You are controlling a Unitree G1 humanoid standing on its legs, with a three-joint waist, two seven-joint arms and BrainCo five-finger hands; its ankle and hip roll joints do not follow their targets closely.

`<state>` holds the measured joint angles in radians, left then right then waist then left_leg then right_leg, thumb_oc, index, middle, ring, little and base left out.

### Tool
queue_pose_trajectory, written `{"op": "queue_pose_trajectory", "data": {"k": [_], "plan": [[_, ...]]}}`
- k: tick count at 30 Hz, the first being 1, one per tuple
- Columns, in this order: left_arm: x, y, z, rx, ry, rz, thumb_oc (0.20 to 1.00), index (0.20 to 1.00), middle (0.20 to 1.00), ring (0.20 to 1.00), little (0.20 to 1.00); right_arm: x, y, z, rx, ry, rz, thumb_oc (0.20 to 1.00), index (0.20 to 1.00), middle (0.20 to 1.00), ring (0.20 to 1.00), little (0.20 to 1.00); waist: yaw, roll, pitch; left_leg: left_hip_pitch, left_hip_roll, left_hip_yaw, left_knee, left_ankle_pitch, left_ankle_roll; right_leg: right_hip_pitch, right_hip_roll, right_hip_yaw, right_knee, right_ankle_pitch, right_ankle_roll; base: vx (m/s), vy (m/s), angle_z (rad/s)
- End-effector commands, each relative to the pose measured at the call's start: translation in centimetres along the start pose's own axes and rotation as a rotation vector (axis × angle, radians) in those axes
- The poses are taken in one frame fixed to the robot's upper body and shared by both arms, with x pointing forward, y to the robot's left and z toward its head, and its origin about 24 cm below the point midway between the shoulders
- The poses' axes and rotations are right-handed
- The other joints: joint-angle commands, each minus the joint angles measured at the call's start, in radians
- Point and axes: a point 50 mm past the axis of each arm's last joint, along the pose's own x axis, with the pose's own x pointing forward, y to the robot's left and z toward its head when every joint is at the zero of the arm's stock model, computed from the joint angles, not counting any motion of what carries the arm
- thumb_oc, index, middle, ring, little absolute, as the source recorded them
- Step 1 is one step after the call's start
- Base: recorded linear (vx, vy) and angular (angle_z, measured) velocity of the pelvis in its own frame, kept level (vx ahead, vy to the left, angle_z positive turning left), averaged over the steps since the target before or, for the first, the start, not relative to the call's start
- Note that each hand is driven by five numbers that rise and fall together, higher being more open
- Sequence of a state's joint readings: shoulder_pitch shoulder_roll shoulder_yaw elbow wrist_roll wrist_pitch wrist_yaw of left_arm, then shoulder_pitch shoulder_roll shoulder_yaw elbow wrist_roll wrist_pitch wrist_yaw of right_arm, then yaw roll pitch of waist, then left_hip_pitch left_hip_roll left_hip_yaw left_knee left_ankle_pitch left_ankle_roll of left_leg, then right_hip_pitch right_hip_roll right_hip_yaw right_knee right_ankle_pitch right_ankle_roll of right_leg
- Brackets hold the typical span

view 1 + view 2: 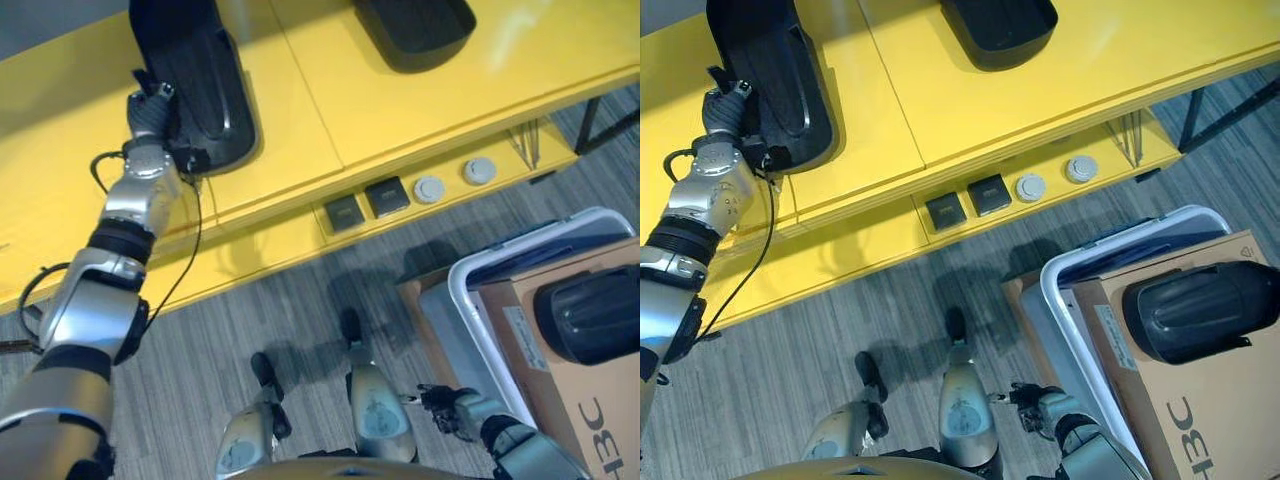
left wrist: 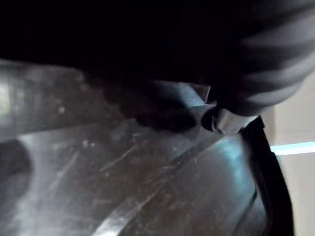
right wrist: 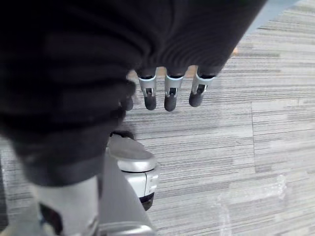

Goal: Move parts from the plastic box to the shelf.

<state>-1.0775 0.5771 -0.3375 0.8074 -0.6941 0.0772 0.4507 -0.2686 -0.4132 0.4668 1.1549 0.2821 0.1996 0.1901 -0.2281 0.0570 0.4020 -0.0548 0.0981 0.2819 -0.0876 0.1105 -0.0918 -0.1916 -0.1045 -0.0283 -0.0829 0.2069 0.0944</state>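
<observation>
A long black moulded part [image 1: 205, 85] lies on the yellow shelf [image 1: 400, 115] at the far left. My left hand [image 1: 150, 112] rests against its near left edge, and the left wrist view looks along the part's scratched black surface [image 2: 147, 177] from very close. A second black part [image 1: 415, 30] lies further right on the shelf. Another black part [image 1: 590, 312] sits on a cardboard sheet [image 1: 560, 400] inside the white-rimmed plastic box [image 1: 462, 320] at the lower right. My right hand [image 3: 170, 93] hangs low over the grey floor beside the box, open and holding nothing.
On the shelf's lower level lie two small black square pieces [image 1: 345, 212] and two round white ones [image 1: 429, 189]. A dark table leg [image 1: 600, 115] stands at the right. Striped grey carpet [image 1: 290, 300] lies between the shelf and the box.
</observation>
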Motion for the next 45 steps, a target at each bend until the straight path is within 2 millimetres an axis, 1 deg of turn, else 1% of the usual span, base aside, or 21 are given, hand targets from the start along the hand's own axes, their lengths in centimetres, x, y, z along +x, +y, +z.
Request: {"op": "queue_pose_trajectory", "data": {"k": [1,6,7,10,13,20,23,24,26,28,30,32,34,36,37,39,40,42,43,44,45], "plan": [[1.1,1.9,0.8,0.043,0.062,0.074,1.0,1.0,1.0,1.0,1.0,0.5,2.3,0.4,-0.01,0.001,0.056,1.0,1.0,1.0,1.0,1.0,-0.005,-0.008,0.015,-0.031,0.037,-0.037,0.0,-0.004,-0.026,0.041,0.002,-0.001,0.009,-0.097,0.001,0.0,-0.019,-0.05],[1.2,3.2,-0.7,0.111,0.17,0.101,1.0,1.0,1.0,1.0,1.0,0.5,1.7,-0.1,0.044,-0.005,0.019,1.0,1.0,1.0,1.0,1.0,-0.006,-0.005,0.01,-0.022,0.044,-0.031,0.0,0.0,-0.029,0.049,0.003,-0.006,0.009,-0.097,0.002,0.0,-0.031,-0.01],[1.2,3.3,-0.7,0.113,0.172,0.106,1.0,1.0,1.0,1.0,1.0,0.5,1.7,0.0,0.047,-0.006,0.019,1.0,1.0,1.0,1.0,1.0,-0.006,-0.005,0.01,-0.022,0.044,-0.031,0.0,0.0,-0.029,0.049,0.002,-0.007,0.01,-0.097,0.002,0.0,0.0,0.0],[1.4,4.5,-0.7,0.173,0.201,0.181,1.0,1.0,1.0,1.0,1.0,0.5,1.7,0.2,0.098,-0.015,0.013,1.0,1.0,1.0,1.0,1.0,-0.01,-0.003,0.005,-0.02,0.046,-0.025,0.0,0.003,-0.03,0.054,0.002,-0.008,0.01,-0.099,0.001,-0.01,-0.01,0.0],[1.5,5.0,-0.8,0.204,0.228,0.198,1.0,1.0,1.0,1.0,1.0,0.5,1.6,0.2,0.107,-0.009,0.011,1.0,1.0,1.0,1.0,1.0,-0.012,-0.001,0.001,-0.015,0.047,-0.023,0.0,0.004,-0.031,0.059,0.001,-0.009,0.009,-0.1,0.001,-0.01,-0.024,0.0],[1.4,4.9,-1.0,0.242,0.222,0.234,1.0,1.0,1.0,1.0,1.0,0.6,2.4,-0.3,0.139,0.0,0.024,1.0,1.0,1.0,1.0,1.0,-0.005,0.007,-0.019,0.003,0.044,-0.024,0.001,0.004,-0.031,0.083,-0.005,-0.023,0.009,-0.103,0.002,0.0,-0.045,-0.01],[1.3,4.9,-1.3,0.256,0.213,0.241,1.0,1.0,1.0,1.0,1.0,0.7,2.8,-1.5,0.148,0.034,0.03,1.0,1.0,1.0,1.0,1.0,0.001,0.012,-0.041,0.021,0.043,-0.023,0.002,0.001,-0.031,0.106,-0.008,-0.032,0.007,-0.106,0.004,0.04,-0.033,0.05],[1.3,5.0,-1.2,0.285,0.196,0.252,1.0,1.0,1.0,1.0,1.0,0.7,3.0,-2.2,0.175,0.054,0.034,1.0,1.0,1.0,1.0,1.0,0.005,0.014,-0.058,0.035,0.042,-0.021,0.003,-0.001,-0.03,0.121,-0.01,-0.038,0.005,-0.107,0.007,0.04,-0.032,0.07],[1.3,5.2,-1.1,0.32,0.188,0.273,1.0,1.0,1.0,1.0,1.0,0.6,3.0,-2.7,0.184,0.065,0.031,1.0,1.0,1.0,1.0,1.0,0.006,0.016,-0.072,0.043,0.044,-0.017,0.003,-0.001,-0.031,0.132,-0.009,-0.041,0.004,-0.11,0.007,0.04,-0.027,0.06],[1.3,5.7,-0.8,0.401,0.159,0.295,1.0,1.0,1.0,1.0,1.0,0.6,3.1,-3.7,0.206,0.085,0.027,1.0,1.0,1.0,1.0,1.0,0.008,0.016,-0.098,0.059,0.046,-0.012,0.003,-0.004,-0.031,0.153,-0.009,-0.047,0.002,-0.115,0.01,0.05,-0.035,0.04],[1.4,6.0,-0.4,0.428,0.138,0.301,1.0,1.0,1.0,1.0,1.0,0.6,3.2,-4.2,0.211,0.103,0.026,1.0,1.0,1.0,1.0,1.0,0.01,0.017,-0.112,0.068,0.047,-0.007,0.001,-0.005,-0.031,0.165,-0.009,-0.051,0.0,-0.117,0.012,0.04,-0.027,0.0],[1.5,6.1,0.0,0.468,0.114,0.293,1.0,1.0,1.0,1.0,1.0,0.5,3.5,-5.4,0.207,0.146,0.027,1.0,1.0,1.0,1.0,1.0,0.014,0.019,-0.14,0.085,0.05,-0.002,0.0,-0.007,-0.033,0.187,-0.009,-0.06,-0.004,-0.119,0.016,0.05,-0.022,0.0],[1.5,6.0,0.4,0.463,0.087,0.283,1.0,1.0,1.0,1.0,1.0,0.4,3.7,-6.2,0.202,0.174,0.028,1.0,1.0,1.0,1.0,1.0,0.016,0.019,-0.159,0.097,0.052,0.003,0.0,-0.009,-0.033,0.201,-0.009,-0.065,-0.004,-0.123,0.018,0.01,0.002,0.02],[1.7,5.5,1.3,0.424,0.026,0.244,1.0,1.0,1.0,1.0,1.0,0.3,3.9,-7.2,0.199,0.207,0.027,1.0,1.0,1.0,1.0,1.0,0.019,0.021,-0.183,0.111,0.055,0.011,0.0,-0.012,-0.034,0.219,-0.009,-0.071,-0.004,-0.128,0.02,0.02,0.01,0.07],[1.7,5.0,2.0,0.385,-0.038,0.208,1.0,1.0,1.0,1.0,1.0,0.2,4.1,-7.7,0.196,0.224,0.029,1.0,1.0,1.0,1.0,1.0,0.02,0.021,-0.194,0.124,0.055,0.013,0.0,-0.018,-0.034,0.232,-0.01,-0.075,-0.004,-0.134,0.022,0.03,0.006,0.03],[1.6,4.0,3.2,0.335,-0.121,0.152,1.0,1.0,1.0,1.0,1.0,0.1,4.2,-8.3,0.189,0.241,0.03,1.0,1.0,1.0,1.0,1.0,0.024,0.022,-0.213,0.13,0.058,0.019,0.0,-0.017,-0.034,0.239,-0.009,-0.08,-0.004,-0.134,0.022,0.0,0.014,0.02],[1.1,2.2,4.3,0.24,-0.208,0.033,1.0,1.0,1.0,1.0,1.0,0.0,4.3,-8.9,0.186,0.26,0.026,1.0,1.0,1.0,1.0,1.0,0.034,0.022,-0.235,0.143,0.061,0.023,0.0,-0.021,-0.033,0.254,-0.012,-0.091,-0.004,-0.137,0.024,0.0,0.035,0.04],[0.3,0.8,4.5,0.167,-0.245,-0.054,1.0,1.0,1.0,1.0,1.0,-0.1,4.2,-9.0,0.193,0.277,0.022,1.0,1.0,1.0,1.0,1.0,0.048,0.02,-0.25,0.153,0.062,0.023,0.001,-0.025,-0.033,0.268,-0.016,-0.103,-0.004,-0.139,0.026,0.0,0.036,0.01],[-0.3,0.1,4.7,0.142,-0.29,-0.141,0.896,0.896,0.896,0.896,0.896,-0.1,4.2,-9.2,0.195,0.286,0.022,1.0,1.0,1.0,1.0,1.0,0.057,0.017,-0.258,0.159,0.062,0.023,0.001,-0.028,-0.032,0.275,-0.019,-0.109,-0.004,-0.142,0.027,0.0,0.0,0.0],[-1.1,-0.7,4.8,0.116,-0.309,-0.189,0.413,0.413,0.413,0.413,0.413,-0.1,4.3,-9.2,0.198,0.29,0.022,1.0,1.0,1.0,1.0,1.0,0.066,0.013,-0.264,0.163,0.062,0.02,0.0,-0.031,-0.031,0.28,-0.021,-0.115,-0.004,-0.143,0.026,0.0,0.0,0.0],[-2.1,-0.9,4.3,0.046,-0.317,-0.23,0.2,0.2,0.2,0.2,0.2,-0.1,4.5,-9.3,0.204,0.297,0.018,1.0,1.0,1.0,1.0,1.0,0.079,0.008,-0.268,0.17,0.06,0.015,0.0,-0.035,-0.028,0.289,-0.024,-0.122,-0.004,-0.146,0.026,0.0,0.0,0.0]]}}
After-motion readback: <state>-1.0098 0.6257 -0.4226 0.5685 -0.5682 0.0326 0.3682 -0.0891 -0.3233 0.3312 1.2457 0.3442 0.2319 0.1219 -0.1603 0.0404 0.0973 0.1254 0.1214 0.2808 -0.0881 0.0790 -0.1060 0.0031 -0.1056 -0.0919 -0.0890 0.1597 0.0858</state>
